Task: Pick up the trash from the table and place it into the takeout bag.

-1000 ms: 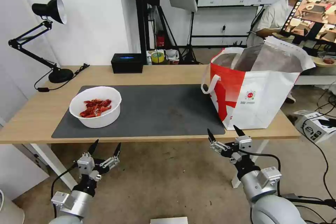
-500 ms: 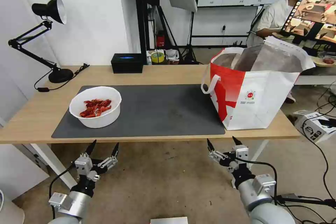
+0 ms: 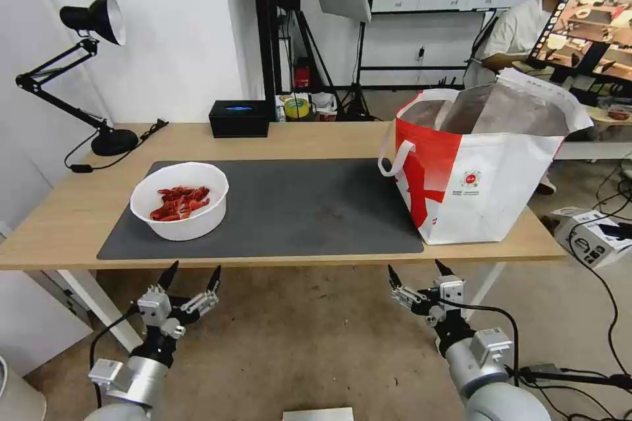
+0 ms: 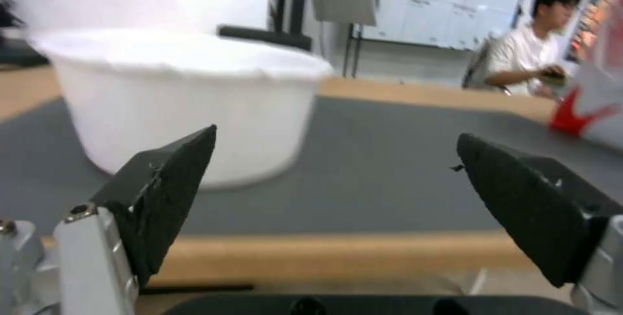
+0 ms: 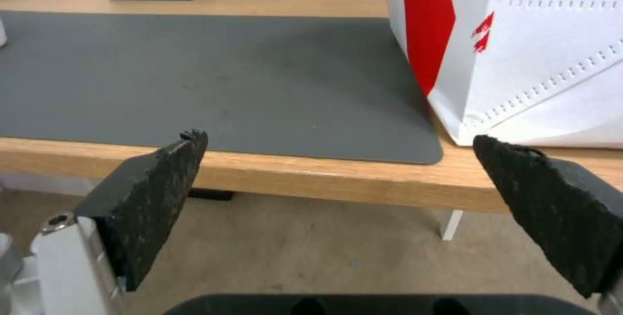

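White bowl (image 3: 180, 200) holding red shells (image 3: 179, 202), standing on the near left part of the dark grey mat (image 3: 296, 207) that covers the middle of the light-wood table (image 3: 59, 217); the bowl lies just beyond and above the left gripper (image 3: 191, 274), which hangs below the table's front edge with its two black fingers spread wide and nothing between them. In the left wrist view the bowl's white wall (image 4: 175, 105) rises directly ahead of the gripper's gap (image 4: 334, 152), past the table edge, nearer one finger than the other. The takeout bag (image 3: 484, 164), white with a red panel and a small red logo, stands upright with its mouth open on the table's far right end, beyond and above the right gripper (image 3: 415, 271), its base partly on the mat's right margin. The right gripper likewise hangs below the front edge, fingers wide apart and empty; in the right wrist view (image 5: 338, 142) the bag's lower corner (image 5: 519, 62) and the mat's corner (image 5: 260, 76) lie ahead of it. Behind the bowl, at the table's back edge, sits a black box (image 3: 239, 118); a black desk lamp (image 3: 92, 20) stands at the far left corner.
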